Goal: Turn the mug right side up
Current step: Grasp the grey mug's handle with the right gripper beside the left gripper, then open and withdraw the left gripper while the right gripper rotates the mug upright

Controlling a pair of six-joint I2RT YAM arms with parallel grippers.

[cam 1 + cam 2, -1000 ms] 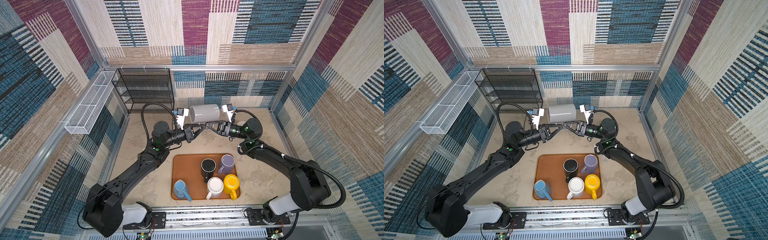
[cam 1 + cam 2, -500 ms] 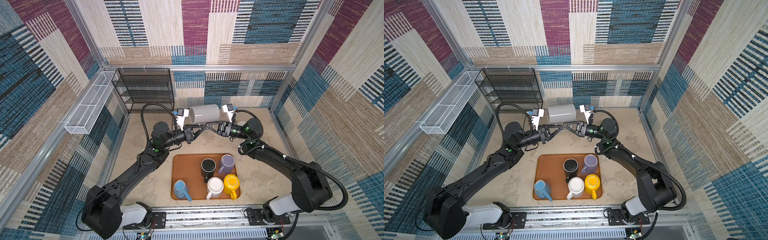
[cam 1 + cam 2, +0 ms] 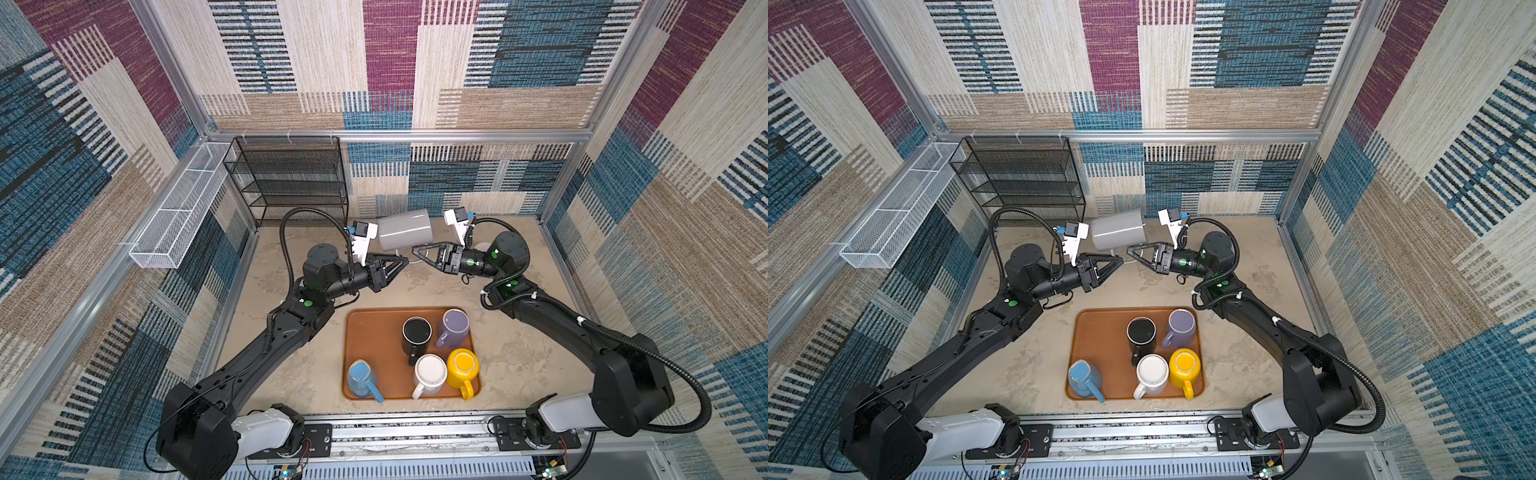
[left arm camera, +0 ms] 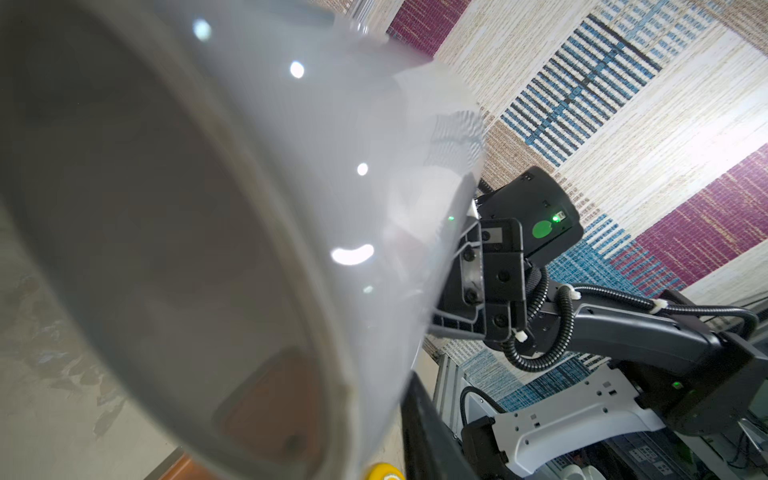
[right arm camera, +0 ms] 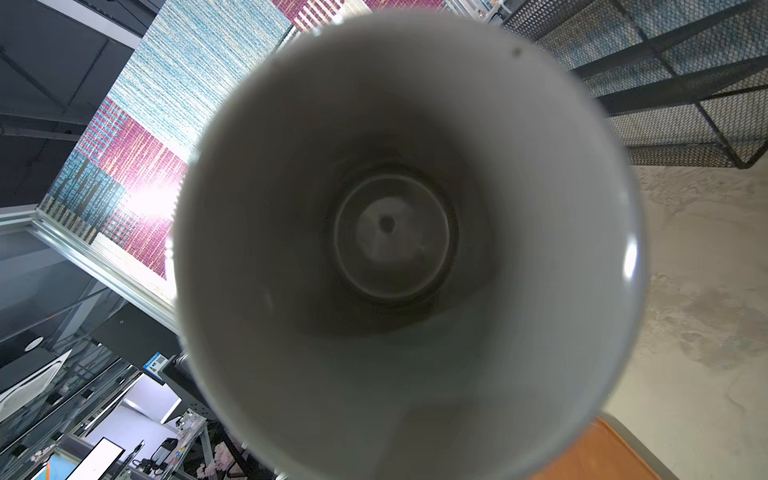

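A grey mug hangs in the air on its side, above the back of the table. Its base faces the left arm and its open mouth fills the right wrist view. My right gripper is shut at the mug's pale handle under the body and holds it up. My left gripper sits just below and left of the handle, jaws slightly open. One dark finger shows beside the mug wall with a thin gap; the other is hidden.
A brown tray near the front holds black, purple, white, yellow and blue mugs. A black wire rack stands at the back left, with a white mesh basket on the left wall.
The left jaws have eased apart a little at the handle. The mug has tilted a little and the right gripper has stayed in place.
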